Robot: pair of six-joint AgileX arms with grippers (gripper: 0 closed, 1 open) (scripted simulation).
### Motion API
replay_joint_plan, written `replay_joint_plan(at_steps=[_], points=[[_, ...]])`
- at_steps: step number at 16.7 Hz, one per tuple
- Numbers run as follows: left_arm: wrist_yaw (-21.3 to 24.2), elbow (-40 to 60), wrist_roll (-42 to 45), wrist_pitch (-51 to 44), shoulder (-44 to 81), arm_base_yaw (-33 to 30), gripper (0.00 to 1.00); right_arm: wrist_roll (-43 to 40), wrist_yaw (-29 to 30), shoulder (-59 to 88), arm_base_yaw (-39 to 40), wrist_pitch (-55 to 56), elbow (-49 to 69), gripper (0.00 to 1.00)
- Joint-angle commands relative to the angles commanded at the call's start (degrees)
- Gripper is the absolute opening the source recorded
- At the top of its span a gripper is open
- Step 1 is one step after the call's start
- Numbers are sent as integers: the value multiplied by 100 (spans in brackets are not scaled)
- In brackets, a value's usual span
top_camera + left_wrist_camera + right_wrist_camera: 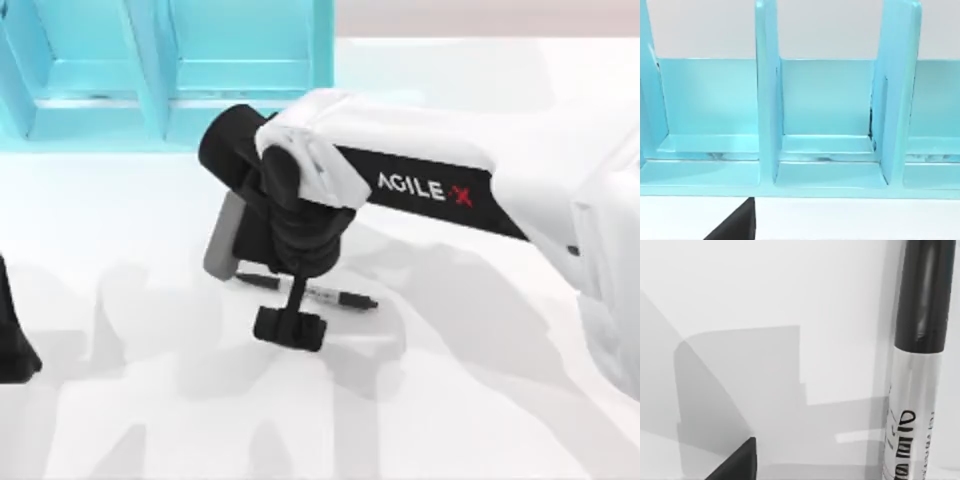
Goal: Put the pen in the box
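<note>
Barely begun: pen (330,295) lying flat mid-table (480,400), well short of the blue box (180,90) along the far edge. Right gripper (290,325) down over the pen; grip state impossible to tell. Left gripper (12,340) parked at the left edge. Grasp, carry and drop remaining.

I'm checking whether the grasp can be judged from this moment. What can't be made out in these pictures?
- Right gripper, top view: the arm's own wrist covers its fingers, so their state is unclear.
- Pen, top view: its middle is hidden under the gripper; in the right wrist view the edge cuts it off.
- Box, left wrist view: outer compartments cut off by the edges.
- Left gripper: mostly cut off at the top view's left edge.
</note>
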Motion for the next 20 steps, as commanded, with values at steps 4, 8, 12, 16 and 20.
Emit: replay_joint_plan(at_steps=[4,8,12,16,20], points=[[0,0,0,0,0,0,100,0,0,0,0,0,0,62],[0,0,0,0,0,0,100,0,0,0,0,0,0,32],[0,0,0,0,0,0,100,0,0,0,0,0,0,2],[0,0,0,0,0,0,100,0,0,0,0,0,0,0],[0,0,0,0,0,0,100,0,0,0,0,0,0,0]])
